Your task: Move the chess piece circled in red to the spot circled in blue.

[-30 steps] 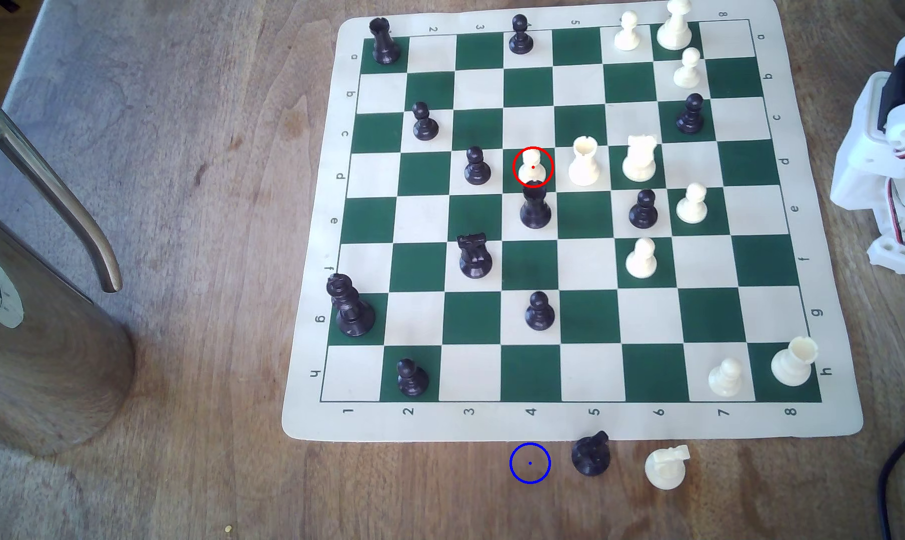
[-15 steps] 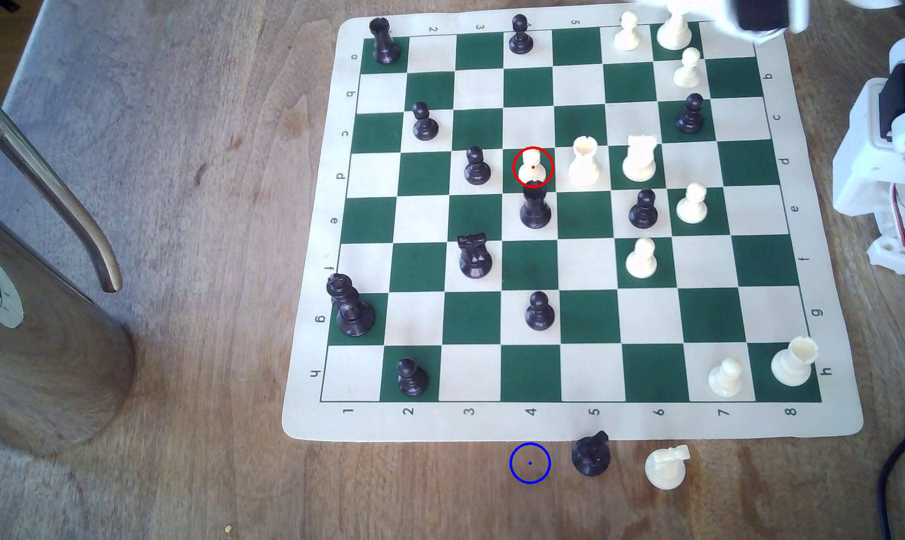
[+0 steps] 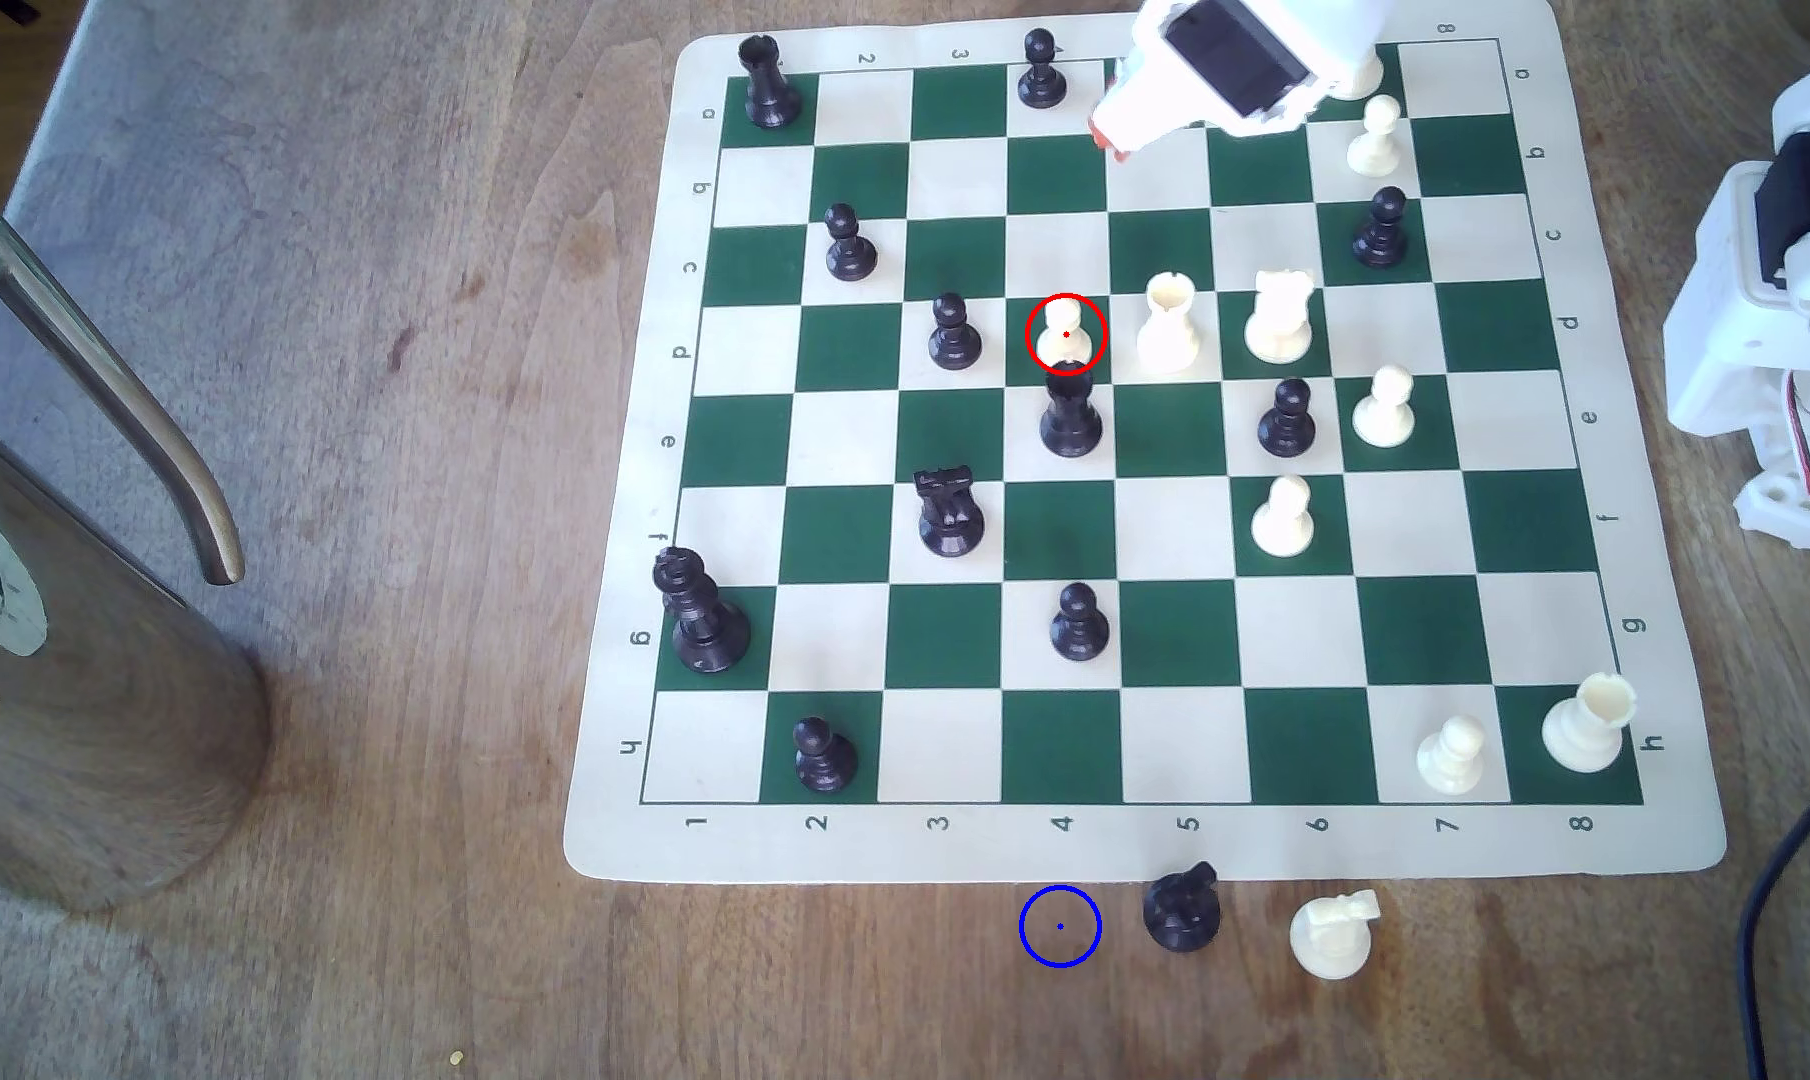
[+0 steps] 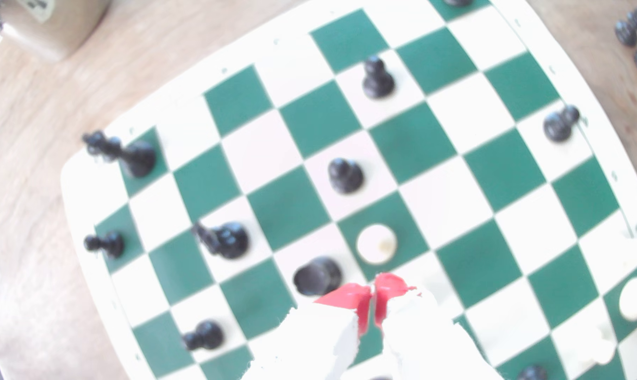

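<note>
Your table (image 3: pixel 361 312) ran off every edge of the exterior view. At that view's left, a metal vessel (image 3: pixel 80 675) with a curved handle was cut off, and its label was only partly seen and unreadable. The chessboard mat (image 3: pixel 1659 831) showed rank numbers 1 to 8 along its near border and letters a to h down both sides, though "5", "6" and "7" on the far border sat behind the arm. The arm's base (image 3: pixel 1774 343) at the exterior view's right was cropped.

Half a second before, you had the arm's head blurred at the far right corner of the mat; by this moment it had swung toward the exterior view's left and stood over the far rows, covering one of the two white pieces there and part of the other. The gripper (image 3: pixel 1114 140) showed red tips over the row "b" squares, well apart from the chess piece circled in red (image 3: pixel 1065 334).

The wrist view was soft and overexposed. In it the gripper (image 4: pixel 373 292) had its red pads pressed nearly together with a thin slit between, holding nothing.

The chess piece circled in red stood upright on its green square in row "d", a black piece (image 3: pixel 1069 415) just in front, a white rook (image 3: pixel 1168 322) beside. The spot circled in blue (image 3: pixel 1060 926) lay bare on wood off the mat's near edge, beside a black knight (image 3: pixel 1181 912).
</note>
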`<action>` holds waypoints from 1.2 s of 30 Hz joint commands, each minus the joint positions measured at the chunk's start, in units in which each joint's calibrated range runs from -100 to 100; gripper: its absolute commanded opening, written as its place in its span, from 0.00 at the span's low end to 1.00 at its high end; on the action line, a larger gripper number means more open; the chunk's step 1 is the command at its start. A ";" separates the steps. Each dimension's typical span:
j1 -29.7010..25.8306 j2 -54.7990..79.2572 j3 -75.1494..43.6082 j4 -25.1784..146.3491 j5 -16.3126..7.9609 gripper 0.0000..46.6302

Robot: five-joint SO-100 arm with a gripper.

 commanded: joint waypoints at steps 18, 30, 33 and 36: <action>0.28 23.44 -15.74 2.30 -6.89 0.15; 0.98 29.55 -18.10 0.26 -7.08 0.23; 1.21 30.23 -18.28 -0.15 -6.84 0.24; 1.29 31.67 -19.19 -0.32 -6.84 0.24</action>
